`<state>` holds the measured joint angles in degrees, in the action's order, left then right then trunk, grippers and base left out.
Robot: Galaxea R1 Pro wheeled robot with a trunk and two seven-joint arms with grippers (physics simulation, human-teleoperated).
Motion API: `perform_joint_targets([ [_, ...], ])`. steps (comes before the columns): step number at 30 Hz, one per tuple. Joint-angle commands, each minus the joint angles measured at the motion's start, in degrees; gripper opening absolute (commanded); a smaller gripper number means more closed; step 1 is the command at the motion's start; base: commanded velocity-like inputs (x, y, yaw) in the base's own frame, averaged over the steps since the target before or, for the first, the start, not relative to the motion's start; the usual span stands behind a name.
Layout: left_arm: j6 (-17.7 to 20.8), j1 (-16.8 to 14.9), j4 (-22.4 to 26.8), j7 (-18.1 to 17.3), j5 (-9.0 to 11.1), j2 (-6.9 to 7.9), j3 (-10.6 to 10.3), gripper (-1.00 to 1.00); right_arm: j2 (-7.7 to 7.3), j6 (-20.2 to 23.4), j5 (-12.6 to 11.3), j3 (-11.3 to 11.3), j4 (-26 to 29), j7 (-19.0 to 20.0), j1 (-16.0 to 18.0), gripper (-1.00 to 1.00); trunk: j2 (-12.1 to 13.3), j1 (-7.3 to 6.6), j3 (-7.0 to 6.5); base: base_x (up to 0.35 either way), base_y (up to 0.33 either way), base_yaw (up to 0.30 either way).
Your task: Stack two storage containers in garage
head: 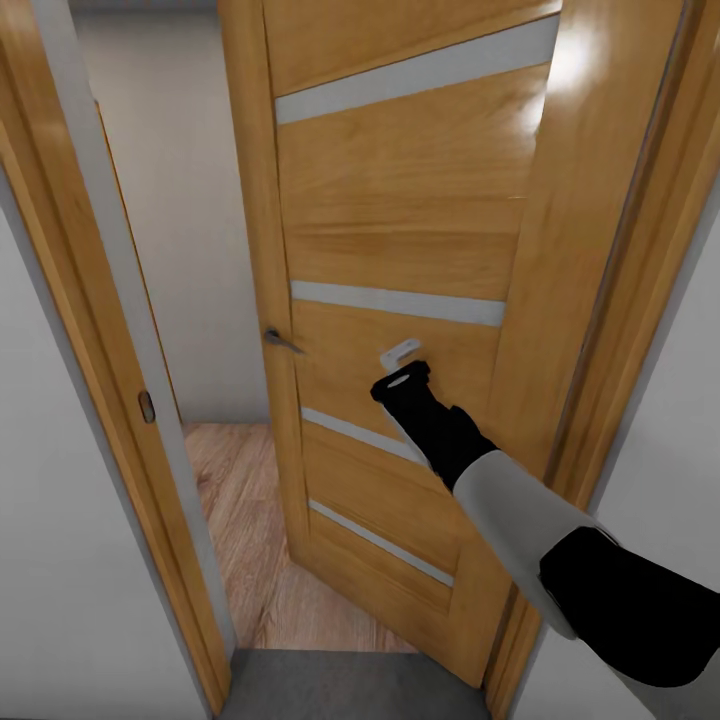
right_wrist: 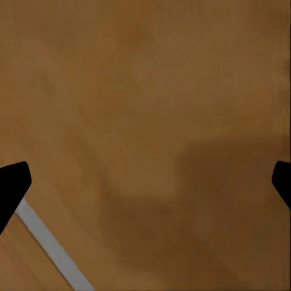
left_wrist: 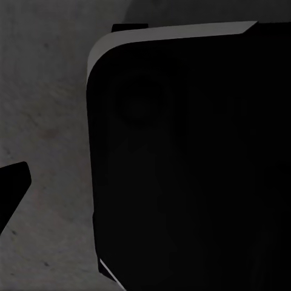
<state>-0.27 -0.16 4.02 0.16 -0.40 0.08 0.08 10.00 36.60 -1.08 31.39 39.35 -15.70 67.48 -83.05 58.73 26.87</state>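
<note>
The storage containers are out of view. I face a wooden door (head: 400,230) with pale horizontal stripes, standing partly ajar in its frame. My right arm reaches forward, and my right gripper (head: 401,356) is at the door panel just right of the metal handle (head: 282,341). In the right wrist view the door's wood is very close, and the right gripper (right_wrist: 145,182) is open with nothing between its fingers. The left wrist view looks down at dark grey mottled floor (left_wrist: 48,121) beside a black part of my own body (left_wrist: 188,163). One left fingertip (left_wrist: 13,185) shows far out at the side.
Through the gap left of the door I see light wood plank floor (head: 240,500) and a cream wall (head: 180,200). The door frame (head: 90,350) and white walls close in on both sides. A grey floor strip (head: 350,690) lies at the threshold.
</note>
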Motion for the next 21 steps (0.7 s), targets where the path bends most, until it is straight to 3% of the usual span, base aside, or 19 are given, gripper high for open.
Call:
perform_joint_targets([
  [1,0.0,0.0,0.0,0.0,0.0,0.0,0.0,1.0,0.0,1.3,-0.2,0.2,1.6,-0.1,0.0,1.0,0.0,0.0,0.06,0.0,0.0,0.0],
  [2,0.0,0.0,0.0,0.0,0.0,0.0,0.0,1.0,0.0,2.3,-0.2,0.2,3.0,0.3,0.0,1.0,0.0,0.0,0.06,0.0,0.0,0.0],
  [3,-0.1,0.0,0.0,0.0,0.0,0.0,0.0,1.0,0.0,4.3,-0.4,0.2,6.7,3.4,-0.1,1.0,0.0,0.0,0.06,0.0,0.0,0.0],
  [5,-0.1,0.0,0.0,0.0,0.0,-0.03,0.0,1.0,0.0,4.9,-0.4,0.3,8.6,7.6,-0.2,1.0,0.0,0.0,0.06,0.0,0.0,0.0],
  [6,-0.1,0.0,0.0,0.0,0.0,-0.13,0.1,1.0,0.0,5.2,-0.4,0.3,9.4,12.0,-0.2,1.0,0.0,0.0,0.06,0.0,0.0,0.0],
  [8,-0.1,0.0,0.0,0.0,0.0,-0.15,0.1,1.0,0.0,5.2,-0.5,0.3,9.7,13.8,-0.2,1.0,0.0,0.0,0.06,0.0,0.0,0.0],
  [11,-0.1,0.0,0.0,0.0,0.0,-0.17,0.1,1.0,0.0,5.3,-1.8,0.3,9.8,15.0,-0.2,1.0,0.0,0.0,0.06,0.0,0.0,0.0],
  [16,-0.1,0.0,0.0,0.0,0.0,-0.17,0.0,1.0,0.0,5.0,-8.1,0.3,9.7,14.3,-0.2,1.0,0.0,0.0,0.06,0.0,0.0,0.0],
  [21,-0.1,0.0,0.0,0.0,0.0,-0.11,0.0,1.0,0.0,5.0,-10.0,0.2,9.7,11.8,-0.2,1.0,0.0,0.0,0.06,0.0,0.0,0.0],
])
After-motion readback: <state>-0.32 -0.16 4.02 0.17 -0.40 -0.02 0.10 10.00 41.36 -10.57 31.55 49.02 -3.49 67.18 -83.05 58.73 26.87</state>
